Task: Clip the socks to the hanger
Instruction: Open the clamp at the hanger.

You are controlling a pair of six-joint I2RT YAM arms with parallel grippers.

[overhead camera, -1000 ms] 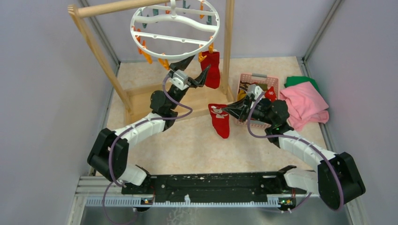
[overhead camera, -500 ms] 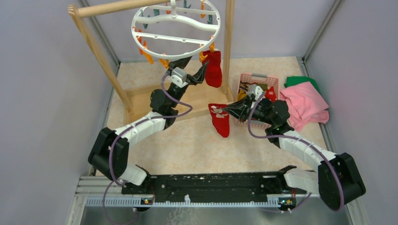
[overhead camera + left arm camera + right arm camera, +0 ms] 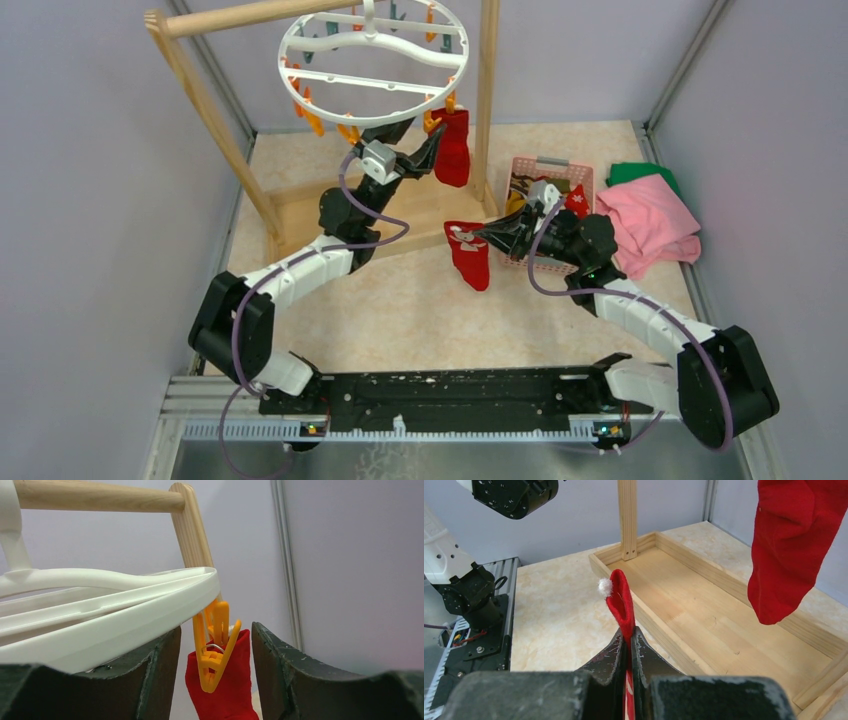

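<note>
Red sock point(image 3: 620, 605) hangs clamped in my right pincer point(image 3: 629, 645) below the hanger point(image 3: 372, 120). My left pincer point(image 3: 216, 630) gapes wide before an orange clip point(image 3: 212, 665), to squeeze it.

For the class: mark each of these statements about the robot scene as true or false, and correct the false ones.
1. A red sock hangs from an orange clip on the hanger. True.
2. The right gripper is empty. False: it is shut on a patterned red sock.
3. The left gripper is shut on the orange clip. False: its fingers stand open on either side of the clip.
4. A pink cloth lies to the right of the basket in the top view. True.
5. The hanger lies flat on the table. False: it hangs up at the wooden rack.
</note>
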